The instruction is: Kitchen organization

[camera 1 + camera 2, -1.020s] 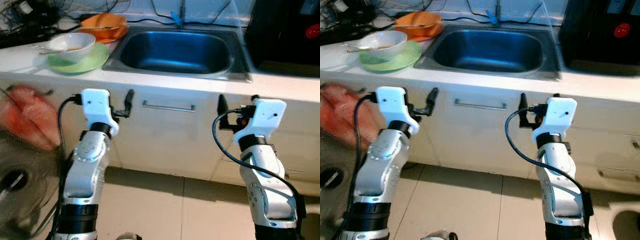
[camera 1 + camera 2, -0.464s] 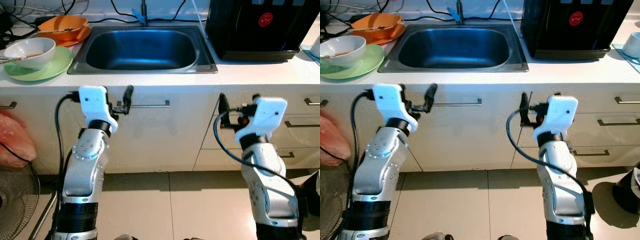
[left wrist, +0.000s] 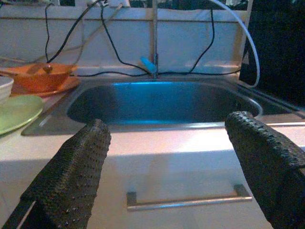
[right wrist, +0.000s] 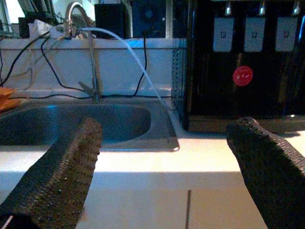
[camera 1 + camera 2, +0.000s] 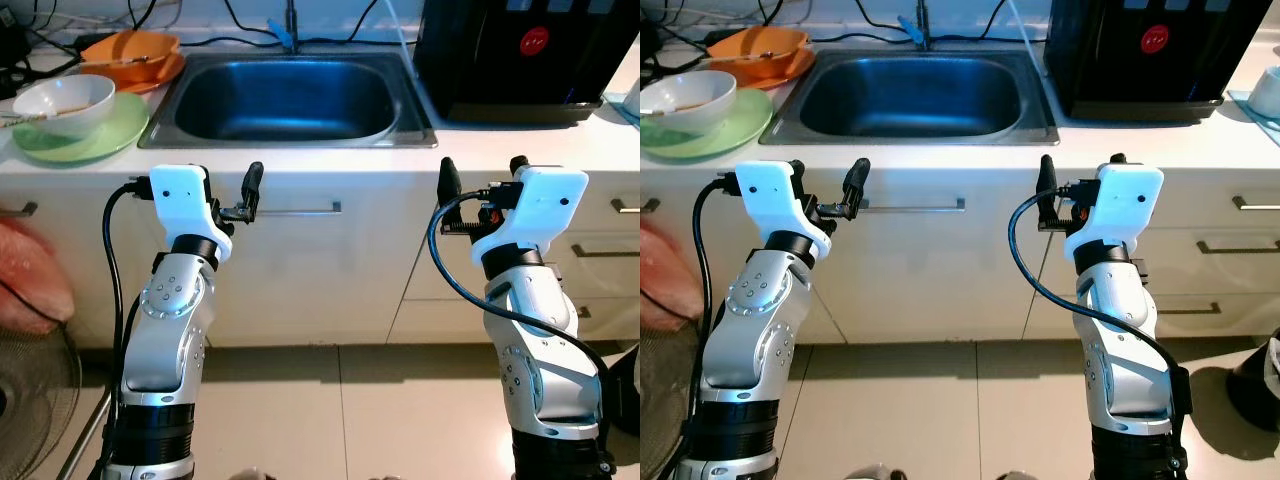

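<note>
A steel sink (image 5: 285, 95) is set in the white counter (image 5: 330, 160) straight ahead, with a tap (image 3: 155, 43) behind it. At the counter's left a white bowl (image 5: 62, 97) rests on a green plate (image 5: 85, 138), and an orange bowl (image 5: 128, 50) sits behind them. My left gripper (image 5: 828, 168) is held up before the counter's front edge, left of the sink's middle, open and empty. My right gripper (image 5: 481, 165) is raised a little higher by the sink's right corner, also open with nothing between its fingers (image 4: 71, 162).
A black water dispenser (image 5: 530, 50) stands on the counter right of the sink. A white cup (image 5: 1268, 90) is at the far right. Cabinet door handle (image 5: 295, 209) and drawer handles (image 5: 1225, 244) face me. A pink bag (image 5: 30, 280) and fan (image 5: 35, 385) are at left.
The camera swung right over the last second, bringing the dispenser into view. Both grippers have risen slightly and stay open.
</note>
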Controlling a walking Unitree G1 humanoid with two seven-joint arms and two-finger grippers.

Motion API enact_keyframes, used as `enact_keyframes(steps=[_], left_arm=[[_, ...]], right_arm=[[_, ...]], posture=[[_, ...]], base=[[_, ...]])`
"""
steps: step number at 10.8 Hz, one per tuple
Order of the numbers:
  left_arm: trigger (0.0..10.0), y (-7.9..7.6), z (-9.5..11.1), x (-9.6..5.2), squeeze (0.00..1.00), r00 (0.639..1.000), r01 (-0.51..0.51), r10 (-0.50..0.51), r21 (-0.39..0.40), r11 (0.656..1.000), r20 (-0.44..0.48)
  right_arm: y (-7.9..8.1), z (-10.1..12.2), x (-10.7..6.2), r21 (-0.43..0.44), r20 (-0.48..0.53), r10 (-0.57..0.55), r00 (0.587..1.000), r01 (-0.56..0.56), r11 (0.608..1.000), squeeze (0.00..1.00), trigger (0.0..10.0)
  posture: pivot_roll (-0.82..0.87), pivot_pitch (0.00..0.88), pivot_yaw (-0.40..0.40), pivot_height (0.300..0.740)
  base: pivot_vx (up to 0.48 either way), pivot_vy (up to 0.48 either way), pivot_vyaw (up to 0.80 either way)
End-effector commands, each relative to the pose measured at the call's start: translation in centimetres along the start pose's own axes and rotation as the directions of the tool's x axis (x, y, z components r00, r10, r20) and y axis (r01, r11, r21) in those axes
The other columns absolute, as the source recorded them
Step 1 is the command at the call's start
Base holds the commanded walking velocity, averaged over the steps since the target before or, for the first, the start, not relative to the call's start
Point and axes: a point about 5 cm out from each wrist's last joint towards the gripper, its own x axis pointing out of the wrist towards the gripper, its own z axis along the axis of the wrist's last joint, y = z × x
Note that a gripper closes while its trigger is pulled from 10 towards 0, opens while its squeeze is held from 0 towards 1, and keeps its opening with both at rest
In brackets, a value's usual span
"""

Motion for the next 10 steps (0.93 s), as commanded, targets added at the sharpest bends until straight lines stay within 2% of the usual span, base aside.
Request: enact_keyframes(steps=[1, 3, 6, 10], left_arm=[[10.0, 0.1, 0.8, 0.2, 0.0, 1.0, -0.007, 0.007, -0.001, 1.0, 0.021], [10.0, 0.0, 1.4, 0.5, 0.0, 0.999, -0.011, 0.011, 0.0, 1.0, 0.041], [10.0, 0.7, 1.2, 0.6, 0.0, 0.998, -0.056, 0.055, 0.019, 0.998, 0.03], [10.0, 0.6, 1.9, 0.9, 0.0, 0.997, -0.06, 0.059, 0.009, 0.998, 0.049]], right_arm=[[0.1, 0.7, 0.1, -0.014, 0.021, 0.012, 1.0, -0.011, 1.0, 0.0, 10.0], [0.0, 0.5, 0.1, -0.008, 0.01, 0.012, 1.0, -0.012, 1.0, 0.0, 10.0], [-0.1, 0.1, 0.0, -0.011, -0.007, 0.013, 1.0, -0.013, 1.0, 0.0, 10.0], [-0.2, 0.1, 0.2, -0.016, -0.007, 0.021, 1.0, -0.021, 1.0, 0.0, 10.0]], posture=[[-0.01, 0.044, 0.03, 0.74], [0.0, 0.046, 0.026, 0.74], [-0.01, 0.052, 0.025, 0.74], [-0.01, 0.065, 0.03, 0.74]], base=[[0.48, 0.0, 0.0], [0.48, 0.0, 0.0], [0.45, 0.0, 0.0], [0.0, 0.0, 0.0]])
